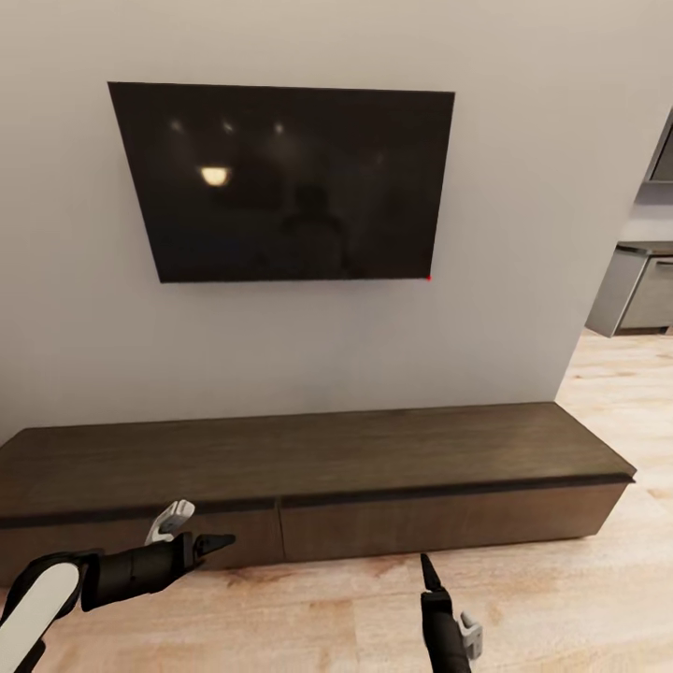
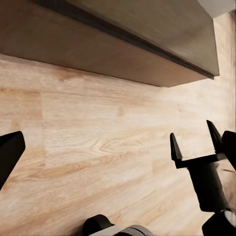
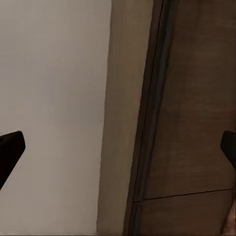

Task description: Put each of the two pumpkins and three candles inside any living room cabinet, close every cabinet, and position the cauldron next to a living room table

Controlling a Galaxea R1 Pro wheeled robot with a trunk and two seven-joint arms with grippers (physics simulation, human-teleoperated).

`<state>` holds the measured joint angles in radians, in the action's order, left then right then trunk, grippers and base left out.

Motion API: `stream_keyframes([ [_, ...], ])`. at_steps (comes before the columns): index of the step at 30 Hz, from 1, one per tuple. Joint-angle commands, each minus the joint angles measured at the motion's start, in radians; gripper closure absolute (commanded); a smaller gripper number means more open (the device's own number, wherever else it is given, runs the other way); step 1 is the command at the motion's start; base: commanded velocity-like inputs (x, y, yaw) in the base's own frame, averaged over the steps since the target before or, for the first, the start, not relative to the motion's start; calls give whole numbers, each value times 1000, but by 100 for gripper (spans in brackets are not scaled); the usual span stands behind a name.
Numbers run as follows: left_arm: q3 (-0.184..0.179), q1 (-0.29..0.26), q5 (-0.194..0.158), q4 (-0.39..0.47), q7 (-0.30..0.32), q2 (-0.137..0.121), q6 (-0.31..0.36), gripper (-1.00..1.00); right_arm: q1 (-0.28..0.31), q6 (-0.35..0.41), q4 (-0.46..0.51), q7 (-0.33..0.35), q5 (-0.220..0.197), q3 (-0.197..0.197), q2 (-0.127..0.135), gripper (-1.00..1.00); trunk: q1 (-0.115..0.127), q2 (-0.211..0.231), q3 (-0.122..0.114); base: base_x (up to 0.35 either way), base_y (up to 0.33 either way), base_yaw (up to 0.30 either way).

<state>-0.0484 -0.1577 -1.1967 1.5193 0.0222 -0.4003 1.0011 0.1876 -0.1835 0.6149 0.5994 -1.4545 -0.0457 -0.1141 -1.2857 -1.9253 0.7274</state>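
Matt dark wood cabinet (image 1: 374, 458); pale wood-plank floor (image 1: 327, 617).

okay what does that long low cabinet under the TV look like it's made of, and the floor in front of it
The cabinet looks like dark-brown wood or wood veneer with a matte finish: fine straight grain runs along its top and flat handleless fronts. The floor looks like light wood planks, possibly laminate, with wavy grain, knots and a slight sheen. As these are renders, the true material stays open.

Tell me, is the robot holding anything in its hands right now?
No, nothing. The left tool and the right tool are both open and empty, hovering over the wood floor in front of the closed cabinet.
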Motion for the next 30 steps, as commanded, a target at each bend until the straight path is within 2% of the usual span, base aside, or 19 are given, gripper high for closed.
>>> stream_keyframes([
  [1, -2, 1, 1, 5, 2, -1, 2, -100, 1, -12, 0, 4, 2, -5, 1, -100, -4, -8, 4, 0, 0, 0],
  [3, -10, 6, -7, 15, 2, -1, 2, -100, 2, -33, 2, 7, 32, -5, 1, -100, -11, -22, 10, 0, 0, 0],
  [8, -20, 10, -31, 24, 2, -2, 2, -100, 2, -46, -2, 41, 50, -5, 0, -100, -31, -57, 26, 0, 0, 0],
  [13, -20, 9, -140, 27, 2, -31, 2, -100, 5, -47, -6, 54, 52, -5, 1, -100, -34, -64, 29, 0, 0, 0],
  [15, -19, 8, -163, 30, 2, -43, 1, -100, 6, -47, -8, 55, 52, -5, 1, -100, -34, -64, 29, 0, 0, 0],
  [19, -15, 8, -179, 28, 2, -61, 1, -100, 8, -42, -9, 55, 47, -5, 1, -100, -34, -64, 29, 0, 0, 0],
  [27, -15, 7, -192, 30, 2, -72, 1, -100, 9, -34, -9, 89, 39, -5, 1, -100, -65, -120, 54, 0, 0, 0],
  [30, -16, 7, -227, 30, 2, -73, 2, -100, 9, -20, -10, 94, 34, -5, 1, -100, -77, -141, 64, 0, 0, 0],
])
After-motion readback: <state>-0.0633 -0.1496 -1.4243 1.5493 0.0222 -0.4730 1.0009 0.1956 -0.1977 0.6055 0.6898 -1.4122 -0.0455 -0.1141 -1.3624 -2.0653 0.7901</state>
